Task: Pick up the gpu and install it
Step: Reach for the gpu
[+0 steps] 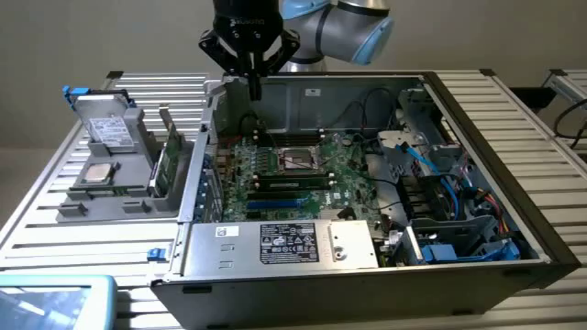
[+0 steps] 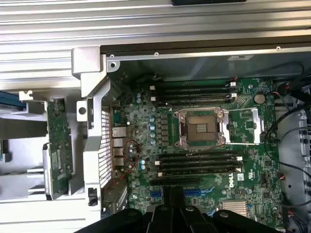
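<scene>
Presently, from the exterior view's left: a grey holder (image 1: pixel 124 206) on the slatted tabletop (image 1: pixel 55 234), carrying an upright hard drive (image 1: pixel 108 127). At its edge nearest the case stands the gpu (image 1: pixel 170 148), on edge in a slot and untouched. Next, the gripper (image 1: pixel 254 88), its fingers (image 2: pixel 167 196) pressed together on nothing, poised above the rear of the open computer case (image 1: pixel 523 206). Inside, the motherboard (image 1: pixel 275 175) lies flat, with blue-cabled drive bays (image 1: pixel 449 227) rightward.
</scene>
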Motion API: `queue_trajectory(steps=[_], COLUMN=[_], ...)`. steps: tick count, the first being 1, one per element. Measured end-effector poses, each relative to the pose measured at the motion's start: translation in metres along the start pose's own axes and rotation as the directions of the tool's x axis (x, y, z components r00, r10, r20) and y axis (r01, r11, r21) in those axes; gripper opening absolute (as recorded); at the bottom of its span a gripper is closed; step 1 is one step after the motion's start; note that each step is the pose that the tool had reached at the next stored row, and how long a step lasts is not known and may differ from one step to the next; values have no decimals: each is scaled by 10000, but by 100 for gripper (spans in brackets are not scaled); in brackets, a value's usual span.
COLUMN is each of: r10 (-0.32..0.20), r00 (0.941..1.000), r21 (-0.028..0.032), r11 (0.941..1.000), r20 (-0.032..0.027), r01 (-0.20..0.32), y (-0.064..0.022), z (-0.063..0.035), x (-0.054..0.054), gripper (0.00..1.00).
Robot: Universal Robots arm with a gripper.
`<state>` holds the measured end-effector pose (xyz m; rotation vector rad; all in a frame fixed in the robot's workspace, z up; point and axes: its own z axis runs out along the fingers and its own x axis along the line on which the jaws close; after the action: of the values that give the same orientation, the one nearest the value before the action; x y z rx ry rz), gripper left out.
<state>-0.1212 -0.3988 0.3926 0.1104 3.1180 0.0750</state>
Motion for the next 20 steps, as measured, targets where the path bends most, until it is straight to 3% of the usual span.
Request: queue_trajectory(steps=[14,20], r10=[2,0], r00=[10000,10000], r21=[2,0], r11=[10000,10000], r20=[-1,0], r01=[-2,0], y=[-1,-14], z=[-1,-4], x=[11,194], gripper=[12,12])
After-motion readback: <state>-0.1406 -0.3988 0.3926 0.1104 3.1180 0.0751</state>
